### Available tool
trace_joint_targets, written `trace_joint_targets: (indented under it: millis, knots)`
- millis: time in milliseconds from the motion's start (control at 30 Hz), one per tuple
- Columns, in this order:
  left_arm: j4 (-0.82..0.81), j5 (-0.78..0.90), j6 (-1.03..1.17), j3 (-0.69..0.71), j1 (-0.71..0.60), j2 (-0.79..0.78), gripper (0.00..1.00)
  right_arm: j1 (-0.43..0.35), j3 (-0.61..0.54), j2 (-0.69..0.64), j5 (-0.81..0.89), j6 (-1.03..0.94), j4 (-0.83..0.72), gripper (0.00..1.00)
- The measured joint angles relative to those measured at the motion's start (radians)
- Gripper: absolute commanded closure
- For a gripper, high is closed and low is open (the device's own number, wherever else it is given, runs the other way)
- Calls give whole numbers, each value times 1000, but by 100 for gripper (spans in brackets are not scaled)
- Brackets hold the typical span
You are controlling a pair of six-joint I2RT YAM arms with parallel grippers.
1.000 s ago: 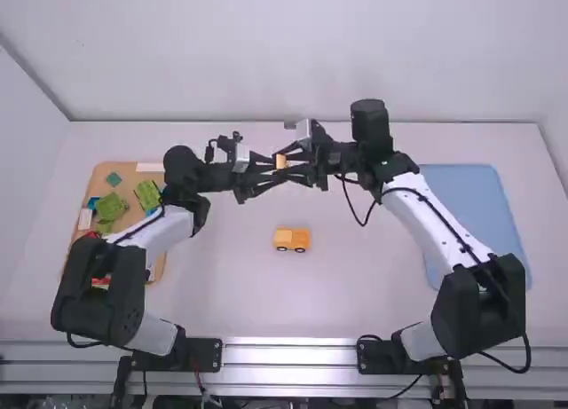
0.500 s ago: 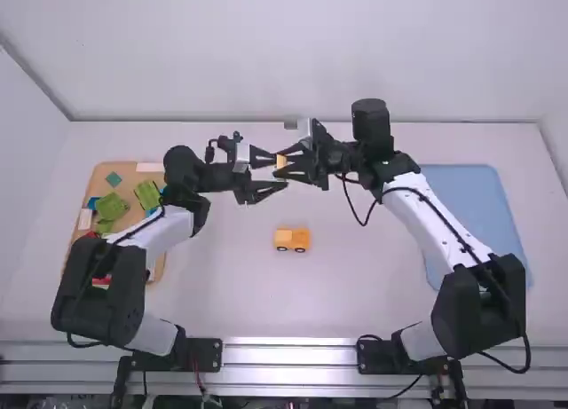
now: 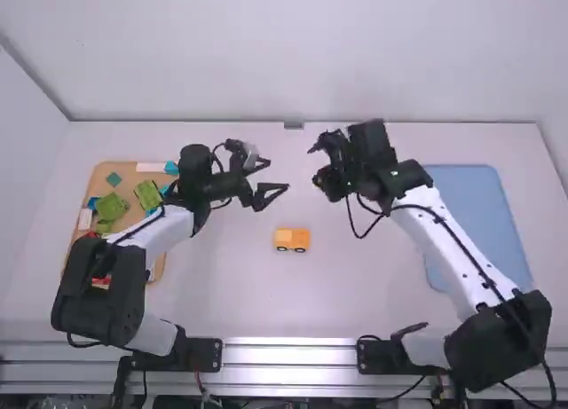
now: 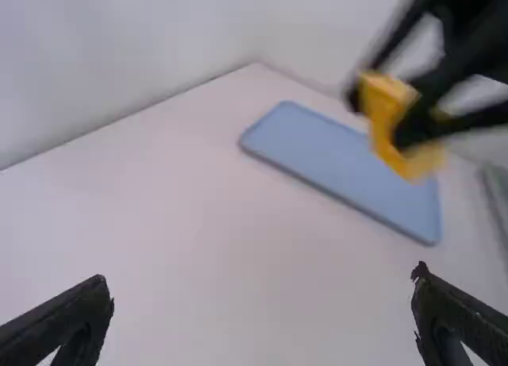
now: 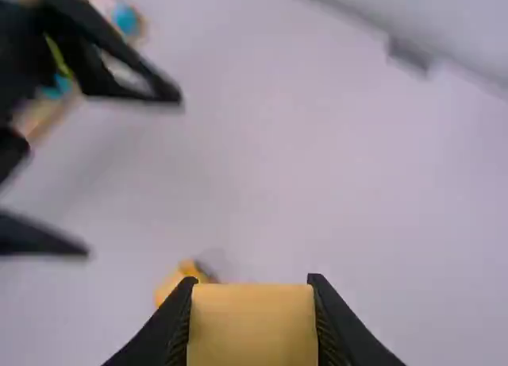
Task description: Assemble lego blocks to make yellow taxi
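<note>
My left gripper (image 3: 277, 177) stands open above the table, left of centre; in the left wrist view the same left gripper (image 4: 262, 318) has its fingers wide apart with nothing between them. Across a gap, my right gripper (image 3: 321, 162) is raised right of centre. In the right wrist view, the right gripper (image 5: 252, 310) is shut on a yellow block (image 5: 252, 326). The left wrist view also catches that yellow block (image 4: 390, 120) between the right fingers. A yellow-orange car body with dark wheels (image 3: 291, 239) sits on the table below and between the grippers.
A wooden tray (image 3: 133, 174) holding green, blue, white and red blocks lies at the left, partly behind the left arm. The blue tray (image 3: 475, 205) is at the right, beside the right arm. A wall rises behind the table.
The grippers have parted. My right one has drawn back to the right and turned, carrying the yellow block. My left one has opened, let go of the block and tilted.
</note>
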Motion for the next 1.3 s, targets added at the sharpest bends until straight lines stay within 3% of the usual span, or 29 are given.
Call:
trace_joint_targets:
  millis: [167, 400, 633, 733, 833, 1300]
  knots:
    - [-5, -105, 18, 0, 0, 0, 1, 76, 0, 97, 202, 291, -198, 87]
    - [-6, -180, 28, 0, 0, 0, 1, 43, -13, 264, 267, 589, -240, 94]
    - [-17, -202, 36, 0, 0, 0, 1, 0, -103, 335, 227, 850, -43, 94]
    - [-18, -205, 39, 0, 0, 0, 1, -13, -157, 348, 208, 1033, 48, 89]
    - [-18, -209, 39, 0, 0, 0, 1, -23, -219, 349, 176, 1293, 85, 100]
    - [-29, -212, 39, 0, 0, 0, 1, -37, -412, 348, 80, 1881, 346, 100]
